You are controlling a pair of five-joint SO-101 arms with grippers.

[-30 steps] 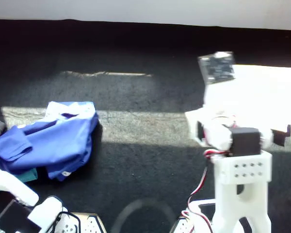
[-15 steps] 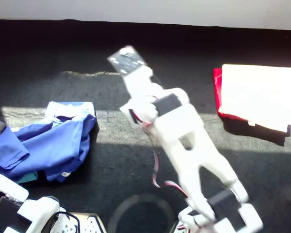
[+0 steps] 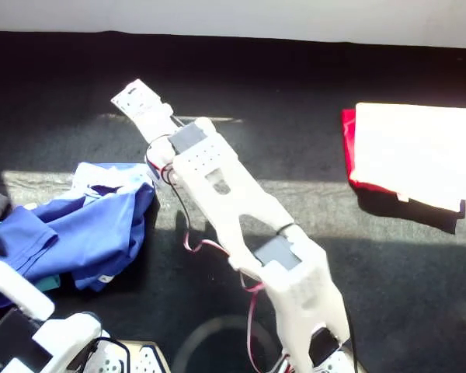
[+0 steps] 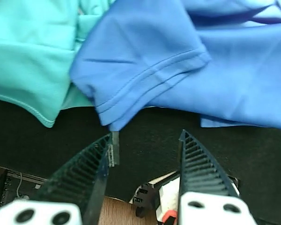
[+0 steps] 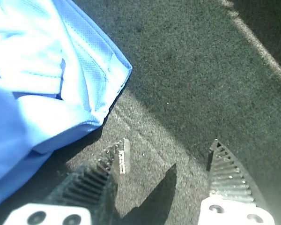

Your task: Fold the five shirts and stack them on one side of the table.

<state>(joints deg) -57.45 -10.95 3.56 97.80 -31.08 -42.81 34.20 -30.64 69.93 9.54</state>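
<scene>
Right pincer [image 5: 169,145] spread wide and empty beside the blue shirt [image 3: 93,225] at centre left, left pincer [image 4: 146,138] likewise gaping by its sleeve and the teal shirt [image 4: 33,51]; seemingly two folded, pale shirt [image 3: 412,151] atop red shirt [image 3: 347,148] at upper right, others unfolded.

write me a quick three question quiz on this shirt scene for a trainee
1. True or false: the right claw is shut on the blue shirt.
2. What colour is the folded shirt lying on the red shirt? A teal, B white, C black.
3. Fill in: in the left wrist view, the shirt lying beside the blue shirt is ___.
Key: 1 false, it is open; 2 B; 3 teal, the teal shirt.
</scene>
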